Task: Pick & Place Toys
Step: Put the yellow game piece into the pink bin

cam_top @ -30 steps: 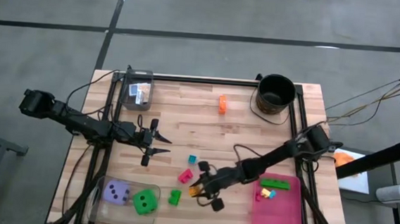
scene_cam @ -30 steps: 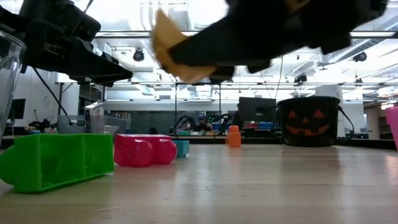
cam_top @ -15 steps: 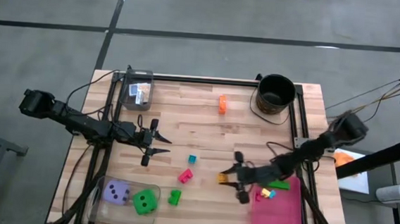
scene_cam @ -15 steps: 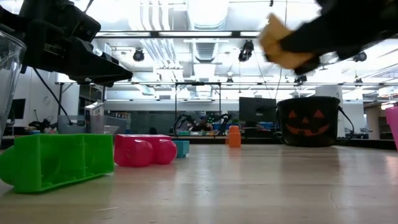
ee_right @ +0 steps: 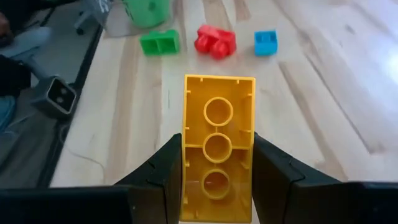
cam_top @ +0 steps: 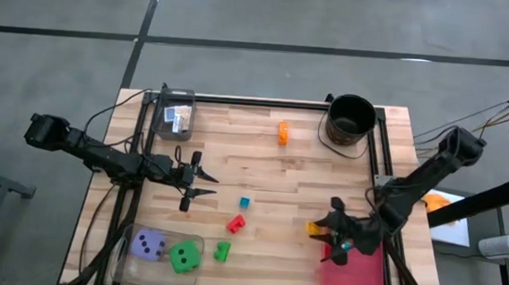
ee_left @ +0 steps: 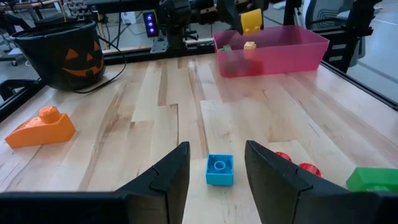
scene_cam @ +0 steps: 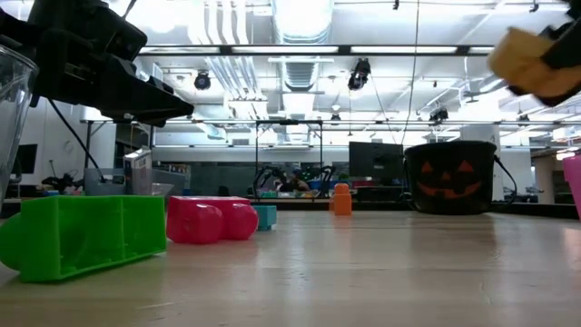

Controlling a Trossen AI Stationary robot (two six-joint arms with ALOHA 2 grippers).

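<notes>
You've got a yellow brick, red brick, teal brick, green brick, pink tray, black bucket.

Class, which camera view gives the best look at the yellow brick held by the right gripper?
The right wrist view: the yellow brick fills the frame, hollow underside showing, clamped between the right gripper fingers. The high view shows only a small yellow spot beside the pink tray. The low view catches a blurred corner; the left wrist view shows it far off.

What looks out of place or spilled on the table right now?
Nothing is spilled or damaged. The right pincer holds a yellow brick squarely, near the pink tray. The blue brick, red brick, green brick and orange brick just lie loose, unsorted.
</notes>
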